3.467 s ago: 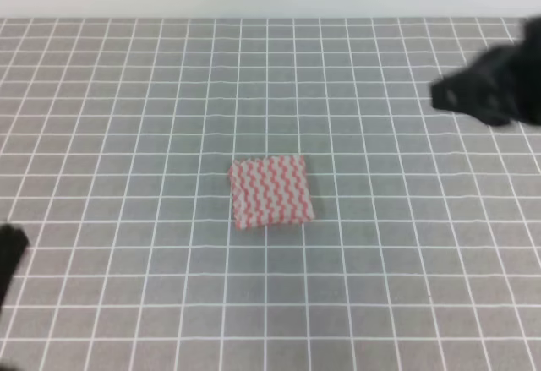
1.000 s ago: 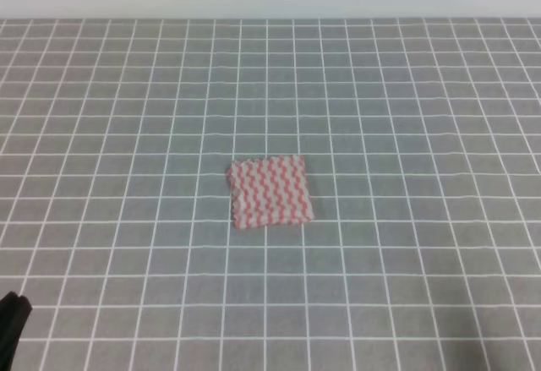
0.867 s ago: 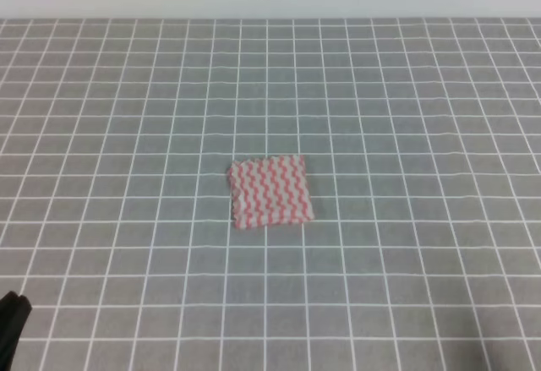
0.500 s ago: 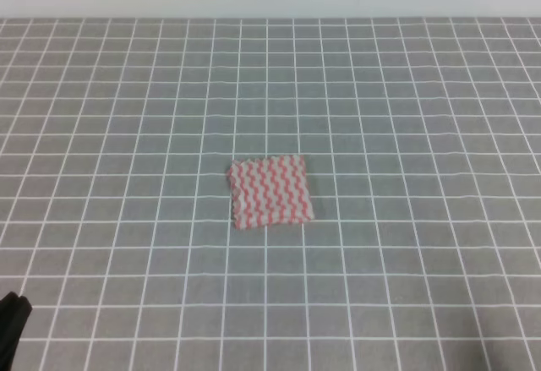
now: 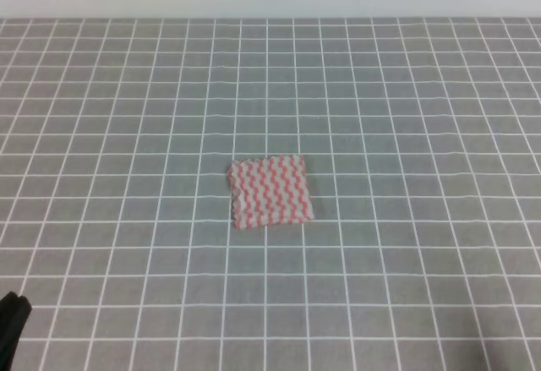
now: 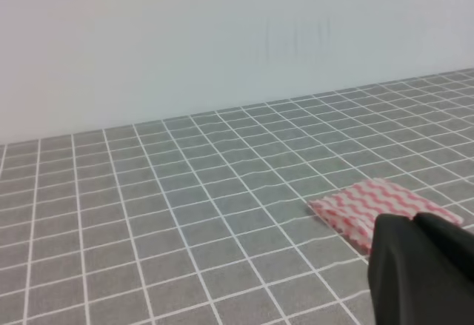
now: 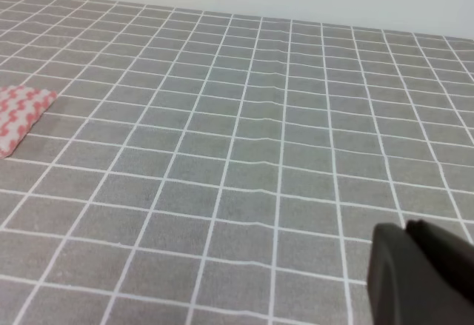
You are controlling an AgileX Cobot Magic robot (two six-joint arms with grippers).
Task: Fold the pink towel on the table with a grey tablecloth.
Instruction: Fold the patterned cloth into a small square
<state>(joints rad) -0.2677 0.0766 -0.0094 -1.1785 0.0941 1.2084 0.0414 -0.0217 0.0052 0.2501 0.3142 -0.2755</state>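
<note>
Now the towel is seen lying flat, already compact, near the middle of the table, well apart from both grippers. It is judged nearer to the left gripper, just ahead and rightward; from the right gripper it is far to the left. Whether either pincer is apart or together cannot be told.

pink towel: folded into a small, flat square, red-white zigzags, mid-table
tabletop: grey cloth with white grid, slightly rippled

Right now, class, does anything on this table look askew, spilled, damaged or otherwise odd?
Only a small thing: the pink towel lies folded and slightly skewed to the white grid lines of the grey tablecloth. Nothing looks spilled or torn. The left gripper and the right gripper touch nothing.
</note>
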